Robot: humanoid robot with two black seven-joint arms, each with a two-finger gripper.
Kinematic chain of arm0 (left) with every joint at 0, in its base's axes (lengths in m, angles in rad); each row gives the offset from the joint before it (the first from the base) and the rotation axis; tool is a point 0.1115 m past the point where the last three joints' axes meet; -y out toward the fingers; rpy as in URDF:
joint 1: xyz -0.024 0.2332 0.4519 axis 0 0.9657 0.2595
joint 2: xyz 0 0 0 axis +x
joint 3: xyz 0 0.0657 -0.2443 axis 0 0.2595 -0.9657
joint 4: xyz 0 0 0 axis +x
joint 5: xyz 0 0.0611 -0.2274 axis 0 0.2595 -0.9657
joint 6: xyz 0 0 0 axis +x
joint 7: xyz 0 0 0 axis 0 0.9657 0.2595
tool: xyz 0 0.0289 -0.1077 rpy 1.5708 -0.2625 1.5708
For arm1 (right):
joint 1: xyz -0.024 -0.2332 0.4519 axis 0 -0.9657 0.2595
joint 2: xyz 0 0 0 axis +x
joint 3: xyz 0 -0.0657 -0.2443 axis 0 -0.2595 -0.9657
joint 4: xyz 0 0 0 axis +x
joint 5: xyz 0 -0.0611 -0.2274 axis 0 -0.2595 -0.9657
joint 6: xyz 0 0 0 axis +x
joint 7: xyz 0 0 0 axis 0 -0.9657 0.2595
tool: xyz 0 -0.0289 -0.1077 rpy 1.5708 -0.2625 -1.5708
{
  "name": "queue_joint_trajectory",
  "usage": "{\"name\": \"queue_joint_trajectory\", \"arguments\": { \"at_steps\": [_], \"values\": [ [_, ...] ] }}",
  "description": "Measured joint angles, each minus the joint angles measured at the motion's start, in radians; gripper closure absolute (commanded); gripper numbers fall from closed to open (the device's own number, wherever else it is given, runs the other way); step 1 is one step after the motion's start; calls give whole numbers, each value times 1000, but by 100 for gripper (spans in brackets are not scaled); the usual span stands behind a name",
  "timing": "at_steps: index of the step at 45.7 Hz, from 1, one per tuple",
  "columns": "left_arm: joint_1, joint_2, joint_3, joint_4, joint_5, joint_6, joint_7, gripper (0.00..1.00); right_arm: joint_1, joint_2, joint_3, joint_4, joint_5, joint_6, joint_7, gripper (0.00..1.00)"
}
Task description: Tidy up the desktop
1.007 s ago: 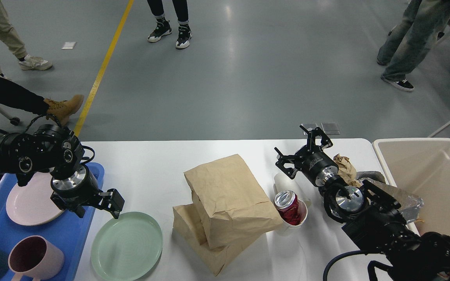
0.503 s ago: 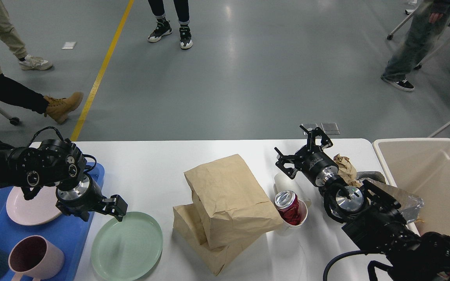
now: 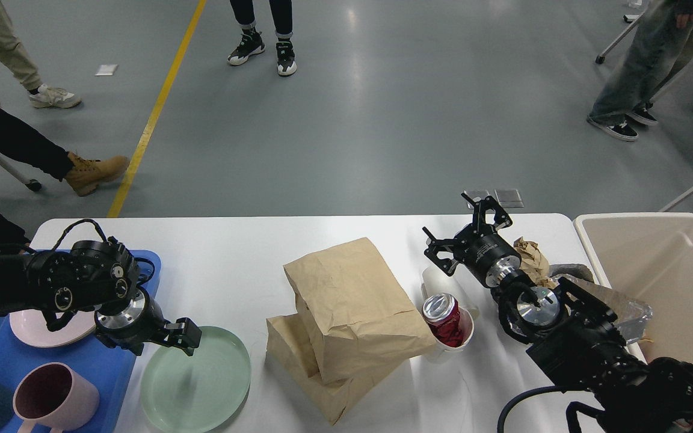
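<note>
White desktop (image 3: 244, 252), stiff and fixed; just below the left gripper (image 3: 185, 338), jaw gap unreadable, lies a smooth green plate (image 3: 196, 380), likely slippery, best pinched at its rim.

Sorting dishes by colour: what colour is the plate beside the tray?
Pale green plate, seen in the head view.

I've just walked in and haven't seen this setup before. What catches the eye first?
Two brown paper bags are piled mid-desktop, a red can in a white cup beside them. The left gripper hangs over a green plate; the right gripper is raised open near crumpled paper.
</note>
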Motion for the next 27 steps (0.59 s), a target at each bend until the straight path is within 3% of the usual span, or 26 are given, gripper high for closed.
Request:
{"name": "queue_joint_trajectory", "arguments": {
  "at_steps": [27],
  "values": [
    [34, -6, -2, 11, 17, 19, 1, 6, 0, 0, 0, 0, 0, 0, 0, 0]
  ]
}}
